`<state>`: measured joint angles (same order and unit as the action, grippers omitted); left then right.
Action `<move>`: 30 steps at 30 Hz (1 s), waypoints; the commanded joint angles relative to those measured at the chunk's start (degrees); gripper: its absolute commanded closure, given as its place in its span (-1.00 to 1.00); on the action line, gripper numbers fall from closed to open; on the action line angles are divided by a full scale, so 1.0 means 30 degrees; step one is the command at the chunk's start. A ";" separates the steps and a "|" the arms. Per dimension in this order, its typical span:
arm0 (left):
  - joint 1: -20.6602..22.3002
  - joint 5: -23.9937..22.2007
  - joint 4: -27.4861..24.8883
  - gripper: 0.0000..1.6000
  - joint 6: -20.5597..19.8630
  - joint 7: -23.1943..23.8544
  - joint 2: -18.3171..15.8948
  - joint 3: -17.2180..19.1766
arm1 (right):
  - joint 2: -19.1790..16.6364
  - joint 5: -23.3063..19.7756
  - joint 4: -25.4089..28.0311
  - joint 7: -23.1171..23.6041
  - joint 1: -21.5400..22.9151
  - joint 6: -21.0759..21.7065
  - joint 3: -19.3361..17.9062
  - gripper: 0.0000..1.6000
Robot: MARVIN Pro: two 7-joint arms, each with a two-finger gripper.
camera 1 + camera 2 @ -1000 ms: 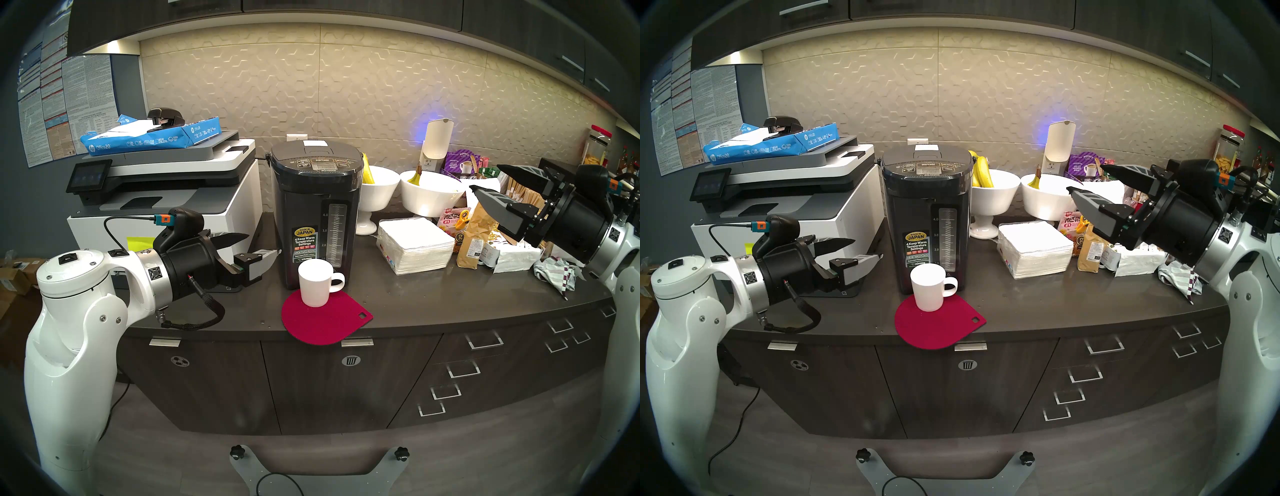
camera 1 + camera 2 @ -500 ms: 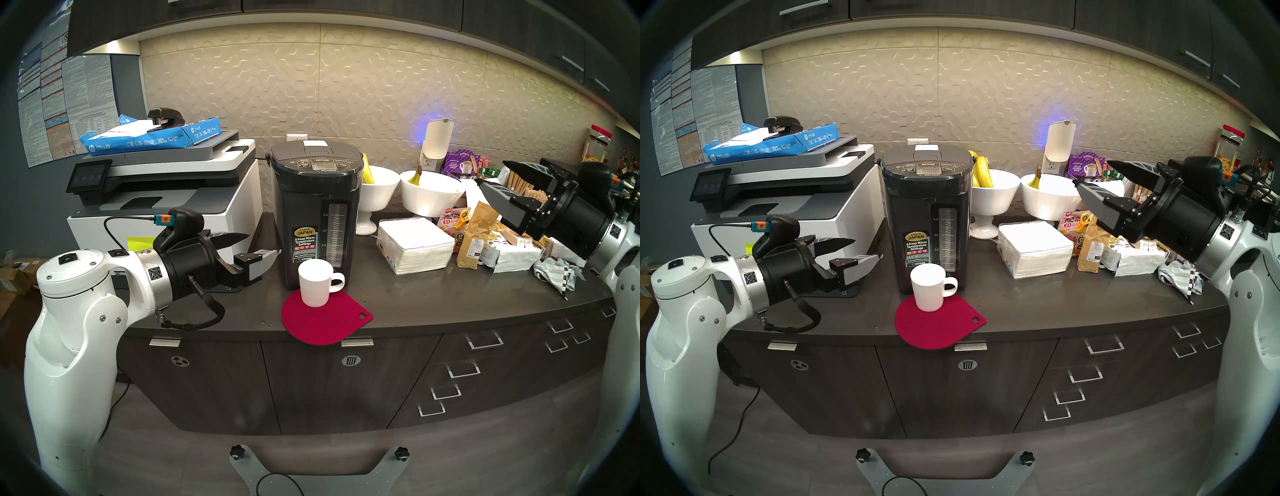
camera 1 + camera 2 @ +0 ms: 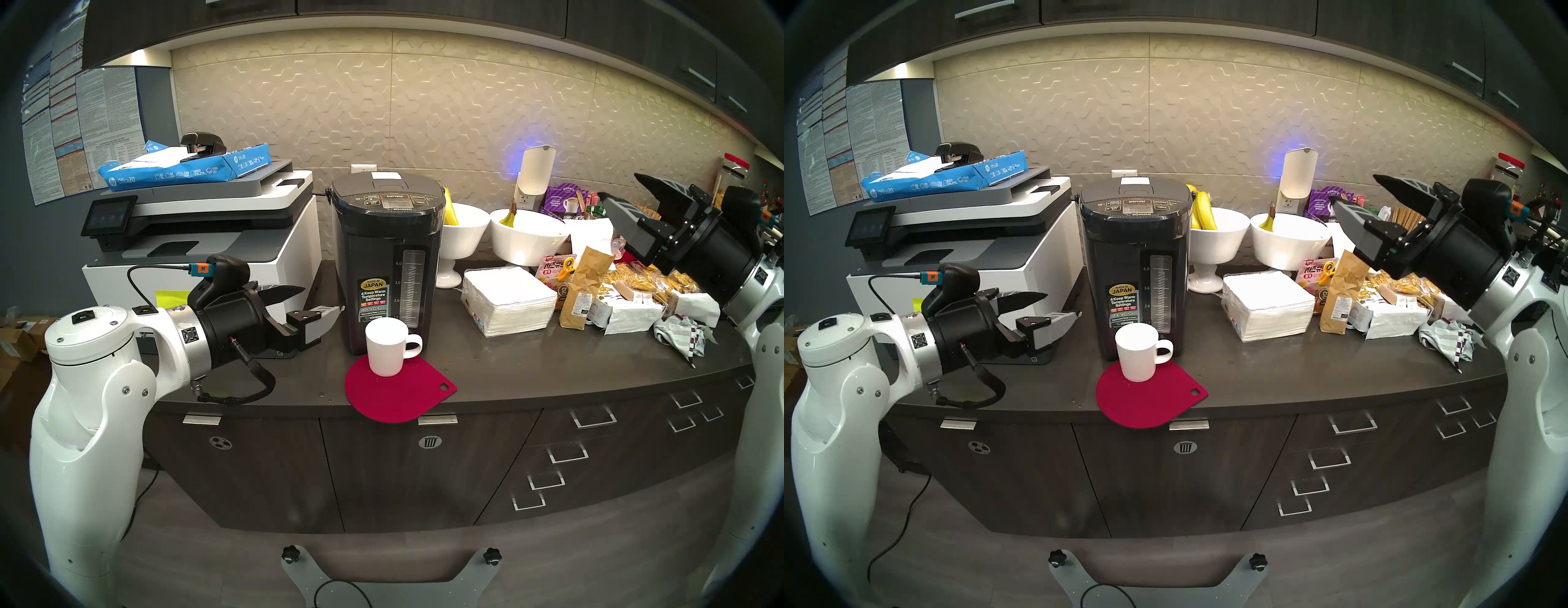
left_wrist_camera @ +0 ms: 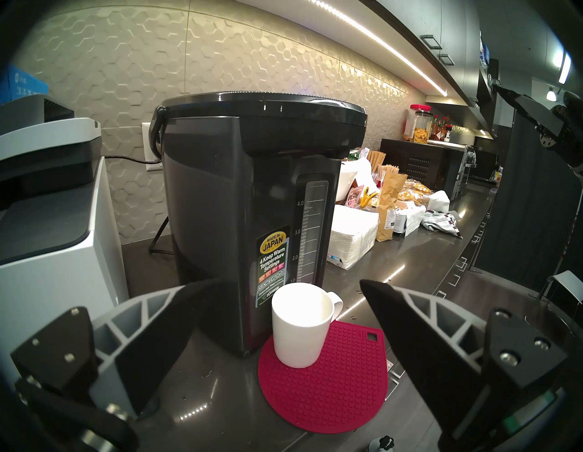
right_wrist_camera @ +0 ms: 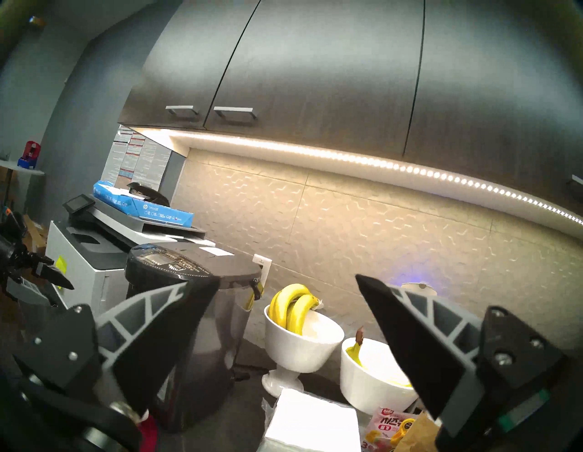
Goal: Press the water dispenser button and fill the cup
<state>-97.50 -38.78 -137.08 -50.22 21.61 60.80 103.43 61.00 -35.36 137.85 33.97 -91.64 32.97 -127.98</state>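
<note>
The white ceramic mug (image 3: 387, 347), lower centre on the red silicone mat (image 3: 399, 392), looks light, rigid, slick and breakable, best gripped across its body, while both the left gripper (image 3: 320, 302) and right gripper (image 3: 619, 193) gape wide and empty.

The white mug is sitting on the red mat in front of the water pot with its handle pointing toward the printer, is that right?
Not quite: the mug sits on the red mat before the water pot, but its handle points away from the printer, as the left head view shows.
</note>
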 commanded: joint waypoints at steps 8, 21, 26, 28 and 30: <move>0.0008 -0.0002 -0.0191 -1.00 0.0005 0.0003 -0.0001 0.0003 | -0.0253 0.0185 -0.0022 -0.0568 0.0023 0.0999 0.0121 -1.00; 0.0016 -0.0005 -0.0177 -1.00 0.0009 0.0011 -0.0005 -0.0001 | 0.1940 0.0101 0.0193 -0.2166 0.2258 -0.2572 -0.0414 -1.00; 0.0012 -0.0004 -0.0183 -1.00 0.0008 0.0008 -0.0004 0.0001 | 0.2461 -0.0262 0.0152 -0.2518 0.2651 -0.3221 -0.0498 -1.00; 0.0011 -0.0003 -0.0186 -1.00 0.0007 0.0006 -0.0003 0.0001 | 0.2479 -0.0268 0.0140 -0.2568 0.2637 -0.3367 -0.0488 -1.00; 0.0010 -0.0003 -0.0187 -1.00 0.0006 0.0006 -0.0003 0.0002 | 0.2562 -0.0358 0.0131 -0.2622 0.2679 -0.3450 -0.0478 -1.00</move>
<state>-97.50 -38.78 -137.07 -50.22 21.61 60.80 103.43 66.94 -35.43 137.87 27.08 -85.83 24.89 -129.39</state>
